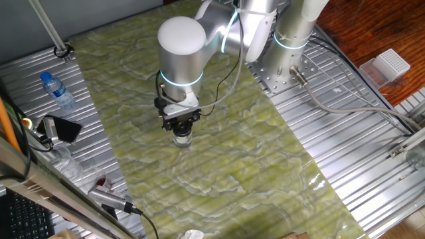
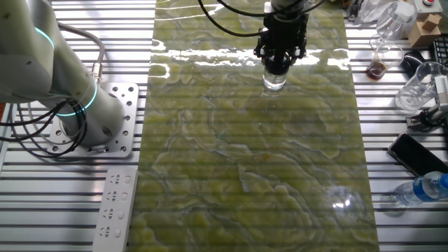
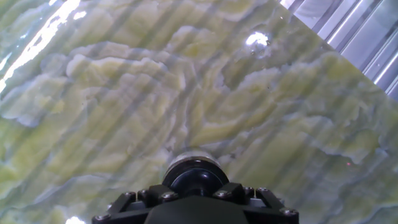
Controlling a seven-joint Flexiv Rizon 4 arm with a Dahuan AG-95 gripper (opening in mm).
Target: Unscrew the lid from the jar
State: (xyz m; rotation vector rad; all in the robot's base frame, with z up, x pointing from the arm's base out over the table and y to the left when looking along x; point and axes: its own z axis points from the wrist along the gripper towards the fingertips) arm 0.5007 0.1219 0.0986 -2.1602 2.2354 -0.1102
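Observation:
The small clear glass jar (image 1: 182, 139) stands upright on the green marbled mat (image 1: 252, 166), directly under my gripper (image 1: 180, 127). In the other fixed view the jar's glass body (image 2: 274, 81) shows below the black gripper (image 2: 278, 63). In the hand view the glossy black lid (image 3: 198, 176) sits between the gripper's fingers (image 3: 163, 194), which press on its sides. The gripper (image 3: 196, 194) is shut on the lid from above. Most of the lid is hidden by the fingers in one fixed view.
A clear plastic water bottle with a blue cap (image 1: 56, 91) stands on the metal slats at the left, also seen in the other fixed view (image 2: 427, 187). A phone (image 2: 417, 154), glasses (image 2: 416, 89) and clutter lie beside the mat. The robot base (image 2: 91, 122) stands on the other side.

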